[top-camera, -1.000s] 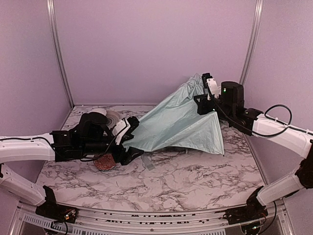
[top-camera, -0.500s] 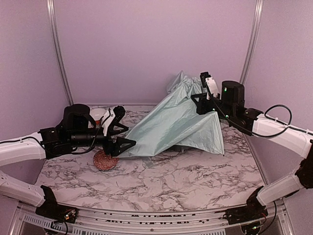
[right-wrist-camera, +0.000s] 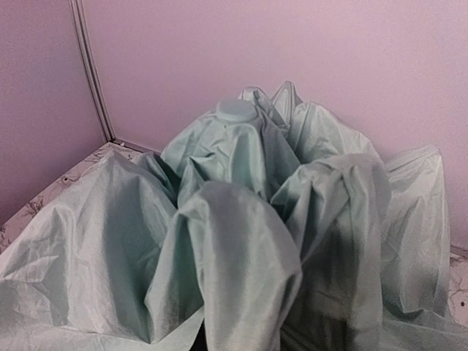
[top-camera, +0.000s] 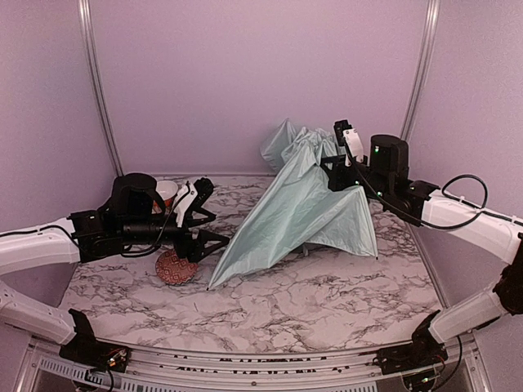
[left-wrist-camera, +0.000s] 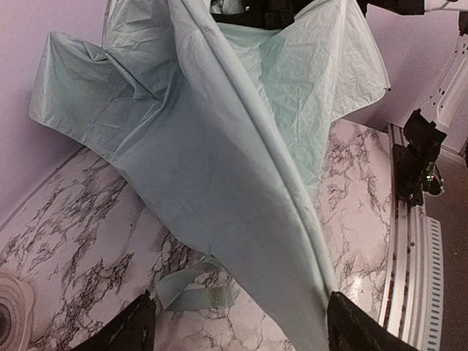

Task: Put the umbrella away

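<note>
Mint-green, limp and likely slippery, the umbrella (top-camera: 302, 204) is clamped in the closed right gripper (top-camera: 339, 167), its canopy trailing to just ahead of the open left gripper (top-camera: 214, 220); the stiff ribs are judged the surer hold.

Umbrella (top-camera: 302, 204) pale mint-green all over, plain, no print; top cap (right-wrist-camera: 236, 110) same mint, loose strap (left-wrist-camera: 194, 292) same mint. Table (top-camera: 327, 302) white marble pattern with dark grey-black veins. Walls (top-camera: 245, 73) plain lilac, corner posts (top-camera: 94, 82) silver. Left arm (top-camera: 41, 249) and right arm (top-camera: 474, 216) have white links, black joints and black cables; small green light (top-camera: 375, 149) on the right one. Small dish (top-camera: 174, 268) red-brown with a fine pattern, too small to read. Bowl (top-camera: 166, 192) white inside, orange-red outside.
</note>
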